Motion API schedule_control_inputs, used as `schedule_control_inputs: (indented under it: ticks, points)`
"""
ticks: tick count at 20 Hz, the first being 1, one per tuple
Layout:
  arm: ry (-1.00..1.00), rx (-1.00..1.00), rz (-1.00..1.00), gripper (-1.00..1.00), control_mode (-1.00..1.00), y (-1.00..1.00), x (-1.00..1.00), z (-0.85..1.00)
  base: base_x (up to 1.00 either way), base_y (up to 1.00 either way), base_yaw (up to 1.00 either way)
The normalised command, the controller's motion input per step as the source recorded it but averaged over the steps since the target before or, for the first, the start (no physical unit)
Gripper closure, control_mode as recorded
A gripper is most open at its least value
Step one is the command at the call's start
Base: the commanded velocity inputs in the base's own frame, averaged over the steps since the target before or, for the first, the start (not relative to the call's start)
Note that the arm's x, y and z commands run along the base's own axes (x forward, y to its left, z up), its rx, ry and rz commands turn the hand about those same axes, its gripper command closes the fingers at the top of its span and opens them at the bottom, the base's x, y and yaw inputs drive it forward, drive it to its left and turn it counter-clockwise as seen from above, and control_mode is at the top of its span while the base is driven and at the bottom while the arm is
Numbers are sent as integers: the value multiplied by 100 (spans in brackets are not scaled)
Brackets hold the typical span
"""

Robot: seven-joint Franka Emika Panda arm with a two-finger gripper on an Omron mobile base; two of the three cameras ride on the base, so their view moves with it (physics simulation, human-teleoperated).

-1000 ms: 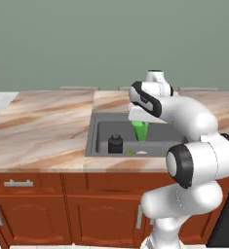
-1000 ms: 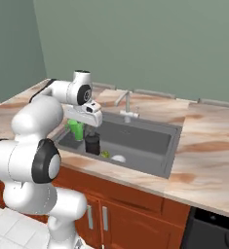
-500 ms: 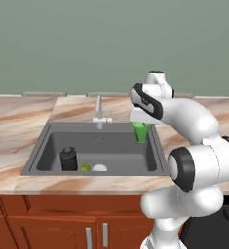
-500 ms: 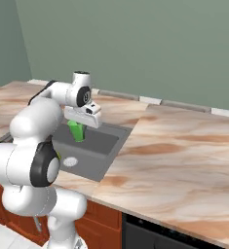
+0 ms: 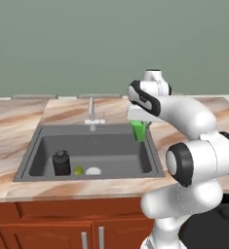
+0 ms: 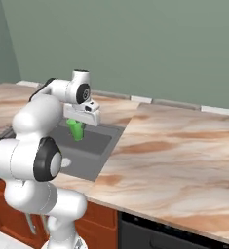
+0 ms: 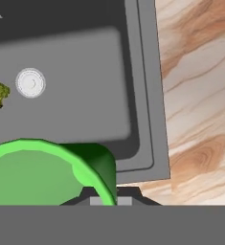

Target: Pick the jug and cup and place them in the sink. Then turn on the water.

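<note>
Gripper (image 5: 139, 127) clamps the cup (image 5: 138, 130) above the sink (image 5: 150, 160) rim's 3 o'clock edge — jug (image 5: 61, 163) at 9, broccoli and white drain disc between.

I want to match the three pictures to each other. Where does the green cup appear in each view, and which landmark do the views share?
Left base view: the green cup hangs under the gripper, over the sink's right rim.
Right base view: the cup is left of centre, below the hand, over the sink.
Hand view: the cup is at the bottom left, seen from above.
Shared landmark: the dark grey sink.
</note>
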Motion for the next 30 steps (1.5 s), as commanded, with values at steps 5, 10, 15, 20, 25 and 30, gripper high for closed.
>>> schedule_control_inputs:
  ticks: [5,10,15,20,25,30]
  points:
    - [0,0,0,100,100,0,0,0,-23,9,-36]
    - [0,0,0,100,100,0,0,0,-3,74,-19]
    - [0,0,0,100,100,0,0,0,0,85,0]
    - [0,0,0,100,100,0,0,0,70,7,22]
    - [0,0,0,100,100,0,0,0,100,-47,38]
    - [0,0,0,100,100,0,0,0,44,-67,22]
